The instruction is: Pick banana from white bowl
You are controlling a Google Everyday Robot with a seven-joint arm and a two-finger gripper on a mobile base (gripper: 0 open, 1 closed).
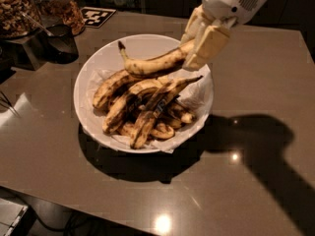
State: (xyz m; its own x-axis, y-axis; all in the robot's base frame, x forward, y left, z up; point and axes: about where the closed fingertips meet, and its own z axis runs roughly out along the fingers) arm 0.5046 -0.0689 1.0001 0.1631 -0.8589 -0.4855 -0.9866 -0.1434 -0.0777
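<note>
Grey-brown worktop (256, 181) is carrying the white bowl (83, 85), paper-lined and holding a pile of blackened bananas (142, 109). At the bowl's far right rim, the pincer (199, 43) is gripping the banana (152, 65) by its right end, fingers (212, 44) clamped on it. That banana is angling over the pile's far side, dark stem tip pointing up-left. Nut jars (15, 9) are standing far left.

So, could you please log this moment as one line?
gripper: over white bowl far-right rim | jaws: shut on banana | banana: held by one end, stem tip pointing up-left
</note>
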